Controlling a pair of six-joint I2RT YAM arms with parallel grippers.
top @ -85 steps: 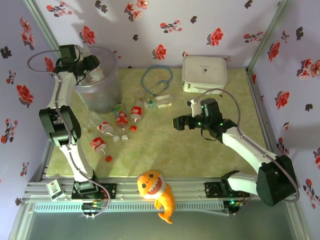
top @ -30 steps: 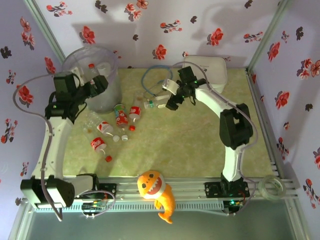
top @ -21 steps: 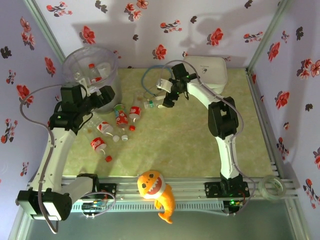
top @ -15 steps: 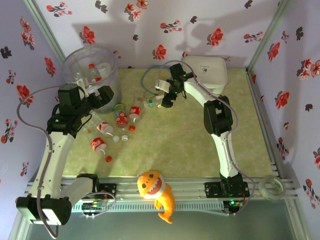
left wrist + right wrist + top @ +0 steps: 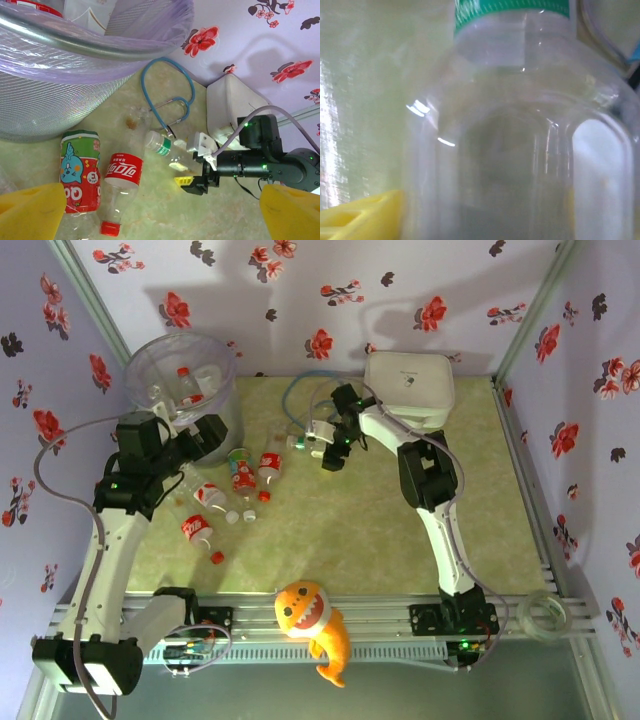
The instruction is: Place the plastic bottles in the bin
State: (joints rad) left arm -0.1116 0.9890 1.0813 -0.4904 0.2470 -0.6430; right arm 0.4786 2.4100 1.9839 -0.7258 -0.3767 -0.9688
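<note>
Here the right gripper (image 5: 193, 183) straddles the green-banded bottle (image 5: 520, 150) for lifting, though whether it is clamped cannot be told; the left gripper (image 5: 208, 430), wide open and empty, hovers beside the bin (image 5: 50, 100).

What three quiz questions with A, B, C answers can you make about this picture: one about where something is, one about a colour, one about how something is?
1. Where is the fish?
A. up on the wall
B. at the near edge of the table
C. on top of an arm

2. What colour is the case?
A. white
B. red
C. black

3. How is the left gripper?
A. shut tight
B. shut on the fish
C. open wide, holding nothing

Answers:
1 B: in the top view it lies right at the front edge.
2 A: the square case at the far side is plainly white.
3 C: its yellow fingers stand far apart with nothing held between them.
</note>
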